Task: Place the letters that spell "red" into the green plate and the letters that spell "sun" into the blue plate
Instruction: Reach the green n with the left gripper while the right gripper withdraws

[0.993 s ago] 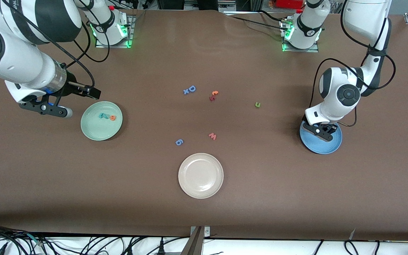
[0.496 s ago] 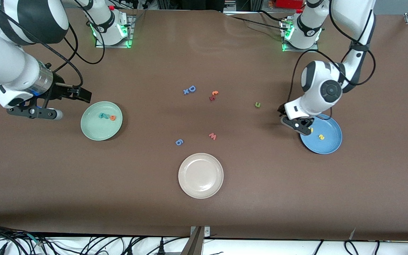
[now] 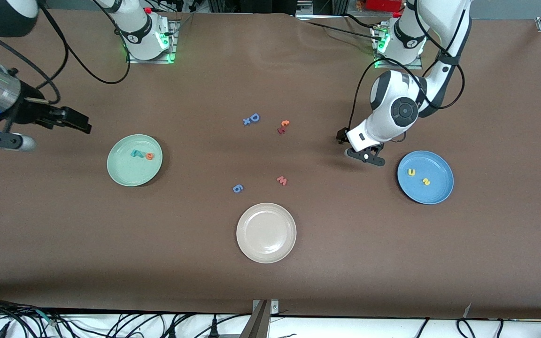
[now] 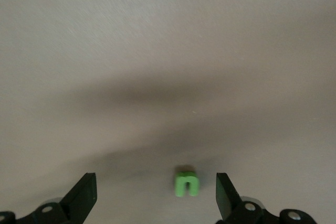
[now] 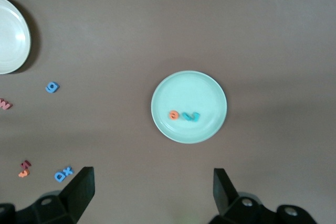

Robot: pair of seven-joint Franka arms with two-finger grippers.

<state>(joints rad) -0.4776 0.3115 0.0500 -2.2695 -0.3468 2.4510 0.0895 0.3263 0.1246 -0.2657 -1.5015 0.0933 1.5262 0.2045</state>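
The green plate (image 3: 134,160) (image 5: 189,82) holds two teal letters (image 3: 136,153) (image 5: 191,116) and an orange "e" (image 3: 150,156) (image 5: 174,114). A yellow "u" (image 3: 411,172) and a yellow "s" (image 3: 426,181) lie in the blue plate (image 3: 435,192). My left gripper (image 3: 365,157) (image 4: 155,195) hangs open over the green "n" (image 4: 186,183), which lies on the table between the fingers, closer to one of them. In the front view the left hand hides that "n". My right gripper (image 3: 3,141) (image 5: 152,192) is open and empty over bare table beside the green plate, toward the right arm's end.
A beige-white plate (image 3: 266,232) sits nearer the front camera, mid-table. Loose letters lie around the middle: a blue "D" with a small "x" (image 3: 251,118), orange and red letters (image 3: 283,126), a red "w" (image 3: 282,180) and a blue "g" shape (image 3: 237,188).
The left gripper opened over the blue plate, leaving the yellow letters there, then moved toward mid-table over the green "n". The right arm drew away from the green plate toward its table end.
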